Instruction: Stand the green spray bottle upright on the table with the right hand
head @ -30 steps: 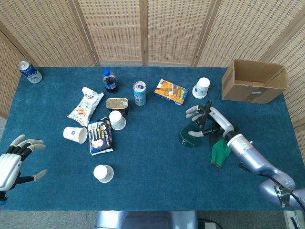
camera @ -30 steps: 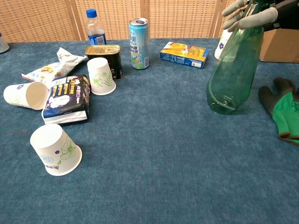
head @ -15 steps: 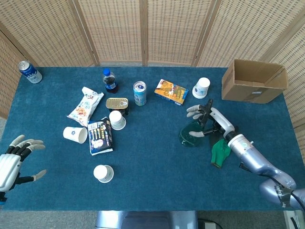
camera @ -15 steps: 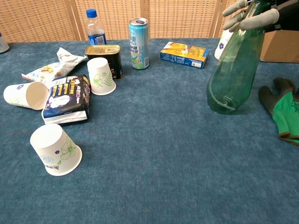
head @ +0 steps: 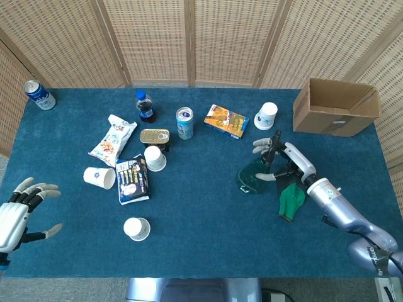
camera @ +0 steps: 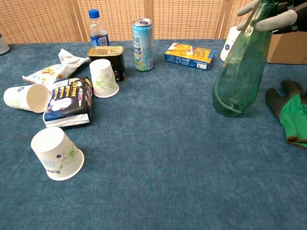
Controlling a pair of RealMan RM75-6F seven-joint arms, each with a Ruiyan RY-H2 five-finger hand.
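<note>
Fingers [camera: 283,18] of my right hand [head: 281,160] stand open around the neck of the translucent green plastic spray bottle [camera: 240,72], its base on the blue felt worktop [head: 201,207] beside a green work glove [head: 291,200].
I judge it stands upright, so I should leave it and withdraw. Forearm reaches in low from the right; my left hand [head: 17,212] hovers spread, holding nothing.

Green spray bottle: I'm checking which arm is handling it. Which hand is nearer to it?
Right. The right hand is open around the green spray bottle at its neck, the bottle standing upright. The left hand hangs open at the table's far left edge, well away.
</note>
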